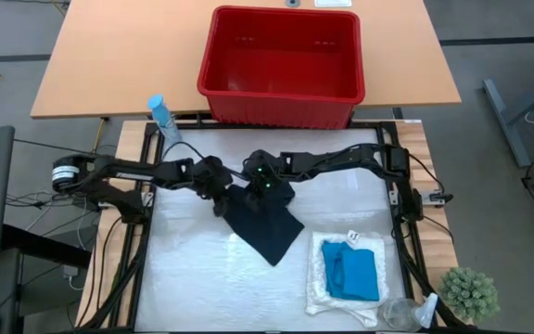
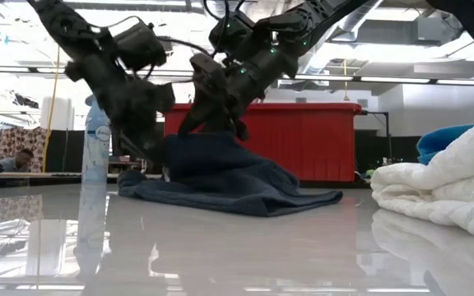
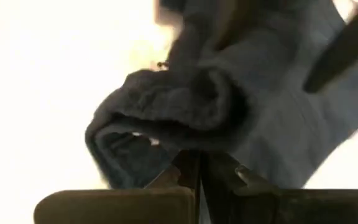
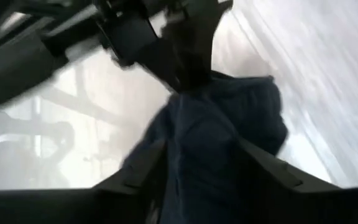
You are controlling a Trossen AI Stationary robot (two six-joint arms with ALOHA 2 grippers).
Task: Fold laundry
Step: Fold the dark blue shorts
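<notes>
The dark navy garment [image 1: 269, 224] lies mid-table, its near part flat on the white surface and its far part bunched up. My left gripper [image 1: 219, 193] is shut on that raised part, at its left end. My right gripper [image 1: 267, 186] is open just to the right of the left one, and a raised fold [image 4: 204, 137] of the garment stands between its fingers. At the near right the turquoise garment [image 1: 355, 274] rests flat on the folded cream cloth [image 1: 325, 288]. My left gripper pinches a thick bunched fold [image 3: 185, 118] of the navy garment's far left part between its two shut fingers, coming slanting down from the table's left. That part is lifted; the rest trails slack onto the table [image 2: 245, 197]. My right gripper: whether its spread fingers [image 4: 263, 171] touch the fold between them, I cannot tell.
A red basket [image 1: 281, 65] stands on the wooden table beyond the far edge. A blue-capped bottle [image 1: 162, 116] is at the far left corner. A clear bottle [image 1: 406, 314] and a small plant [image 1: 469, 292] are at the near right. Bare white surface [image 1: 193, 278] lies near left.
</notes>
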